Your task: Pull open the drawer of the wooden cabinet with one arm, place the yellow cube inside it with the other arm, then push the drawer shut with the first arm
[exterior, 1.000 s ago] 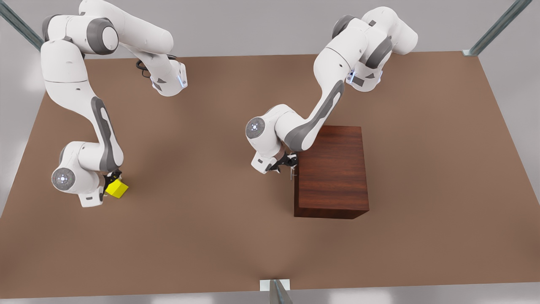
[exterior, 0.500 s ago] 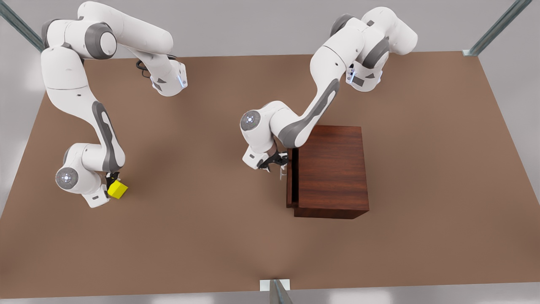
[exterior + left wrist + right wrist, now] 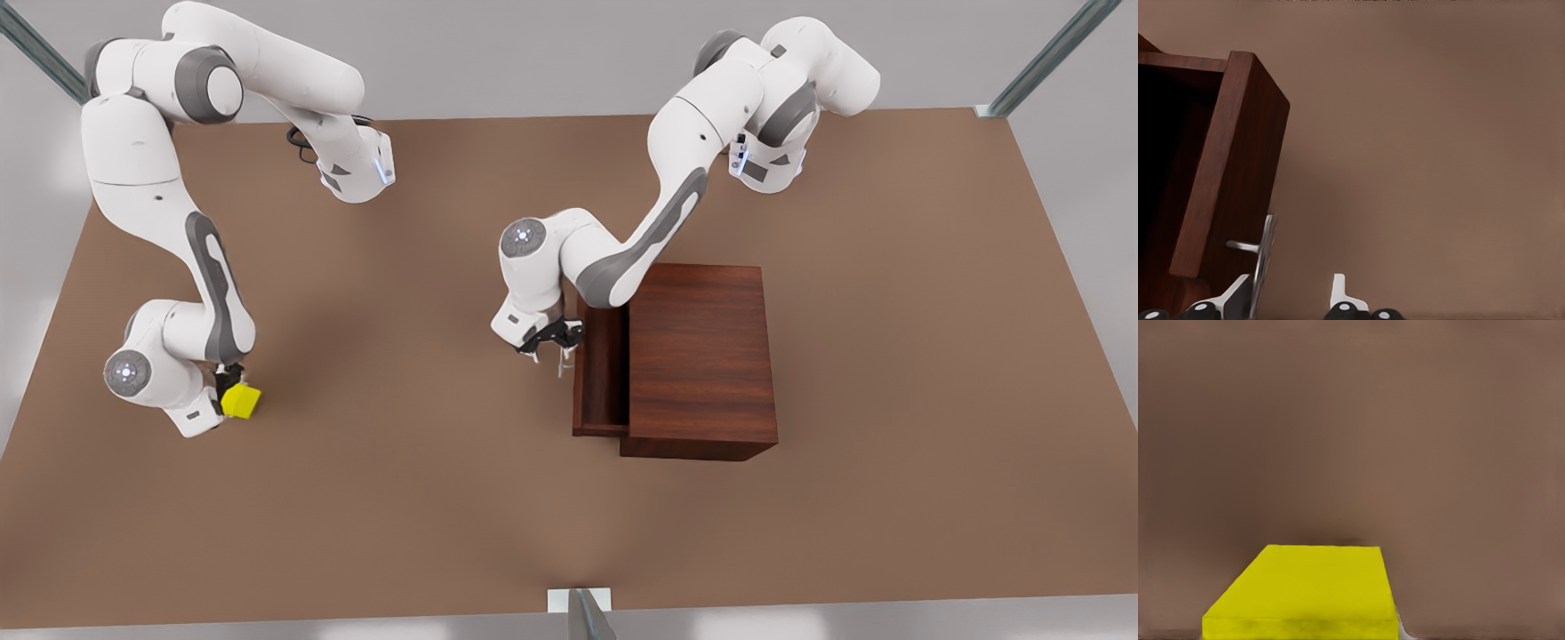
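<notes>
I'm seeing dark reddish-brown wood grain with a soft sheen on the wooden cabinet [image 3: 702, 356] and its drawer [image 3: 600, 373]; the handle [image 3: 1263, 257] is looking like brushed silver metal. The yellow cube [image 3: 240, 401] is looking smooth and matt, the table [image 3: 427, 462] flat matt brown.

Drawer [image 3: 600, 373] partly out of wooden cabinet [image 3: 702, 356]; yellow cube [image 3: 240, 401] far left

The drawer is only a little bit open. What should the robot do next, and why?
Probably keep pulling. The left gripper has the silver handle between its jaws, and the drawer sticks only partly out of the wooden cabinet. The gap looks narrow for the yellow cube, which the right gripper holds far off toward the front view's left.
</notes>
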